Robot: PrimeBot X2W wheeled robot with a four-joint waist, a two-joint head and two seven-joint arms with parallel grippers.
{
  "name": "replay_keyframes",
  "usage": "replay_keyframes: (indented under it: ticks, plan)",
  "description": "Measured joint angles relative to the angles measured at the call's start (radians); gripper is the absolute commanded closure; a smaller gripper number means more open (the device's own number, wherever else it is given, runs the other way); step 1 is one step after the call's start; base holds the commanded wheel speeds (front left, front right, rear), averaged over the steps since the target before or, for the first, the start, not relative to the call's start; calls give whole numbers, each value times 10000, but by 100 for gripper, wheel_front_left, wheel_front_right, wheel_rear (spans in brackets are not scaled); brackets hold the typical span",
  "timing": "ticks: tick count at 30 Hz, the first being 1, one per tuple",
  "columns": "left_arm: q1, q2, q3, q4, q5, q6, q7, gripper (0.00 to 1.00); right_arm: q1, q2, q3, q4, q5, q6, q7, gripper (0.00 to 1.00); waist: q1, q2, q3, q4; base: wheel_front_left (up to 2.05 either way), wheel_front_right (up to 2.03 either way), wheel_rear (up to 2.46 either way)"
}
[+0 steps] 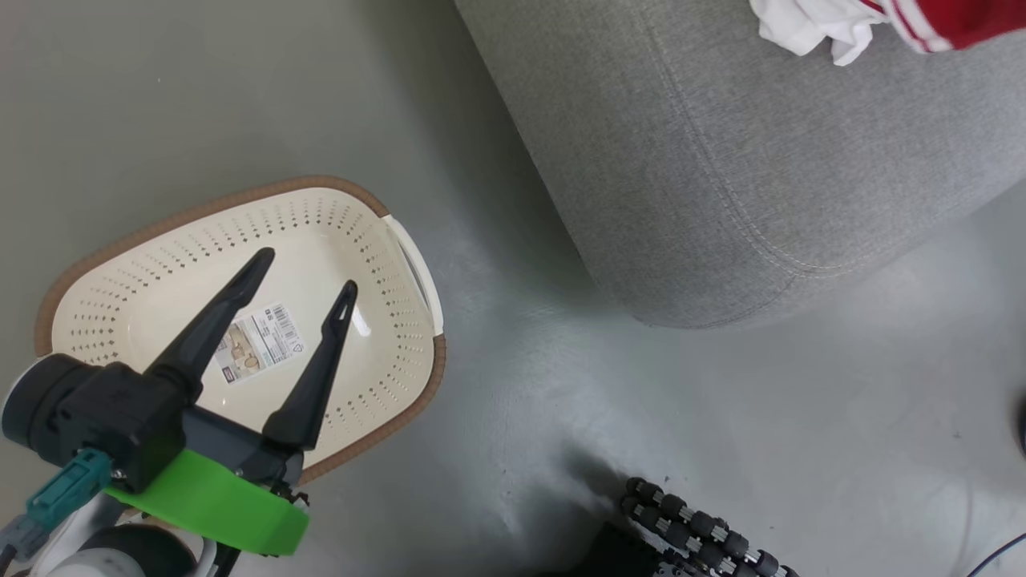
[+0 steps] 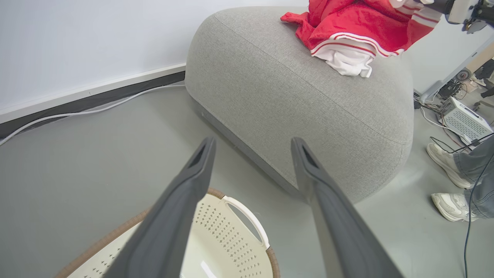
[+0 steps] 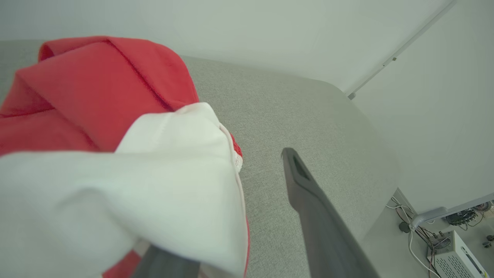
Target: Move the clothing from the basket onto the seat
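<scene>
Log clothing [image 2: 347, 27] on seat [image 2: 278, 116], long axis along top, white end toward basket [image 1: 120, 296]. Read left gripper [image 1: 307, 272] spread over basket, right gripper [image 3: 251, 162] spread, partly under clothing. See shoes [image 2: 449, 206] in left wrist view.

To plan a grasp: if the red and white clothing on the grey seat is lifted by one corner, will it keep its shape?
Probably not: the clothing lies crumpled in soft folds on the seat, so it should hang limp. The fabric looks thin, so likely light. Its matte weave should hardly slip.
</scene>
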Motion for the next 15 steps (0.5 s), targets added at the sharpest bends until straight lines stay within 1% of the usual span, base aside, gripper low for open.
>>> replay_keyframes:
  ticks: [4, 6, 8, 11, 13, 15]
  plan:
    - [-3, -188, -224, -2, -113, -17, -81, 0, -2, -276, -453, 17, 33, -17, -151, 0, 0, 0, -314, -95, 0, 0, 0]
    - [-10, -286, -284, 12, -167, -61, -134, 0, 5, -445, -662, -13, 100, -19, -384, 0, 0, 0, -406, -57, 0, 0, 0]
    - [-15, -366, -316, 81, -173, -109, -286, 0, 46, -447, -871, -176, 222, -23, -698, 0, 0, 0, -475, 33, 0, 0, 0]
    - [-24, -510, -299, 291, -201, -109, -500, 0, 371, 4, -855, -403, 435, -21, -932, 0, 0, 0, -628, 171, 0, 0, 0]
    - [-21, -627, -282, 391, -299, -107, -640, 0, 876, 410, -706, -476, 525, -21, -1095, 0, 0, 0, -770, 244, 0, 0, 0]
    - [-10, -738, -286, 510, -510, -109, -803, 0, 1441, 646, -596, -499, 533, -21, -1315, 0, 0, 0, -933, 301, 0, 0, 0]
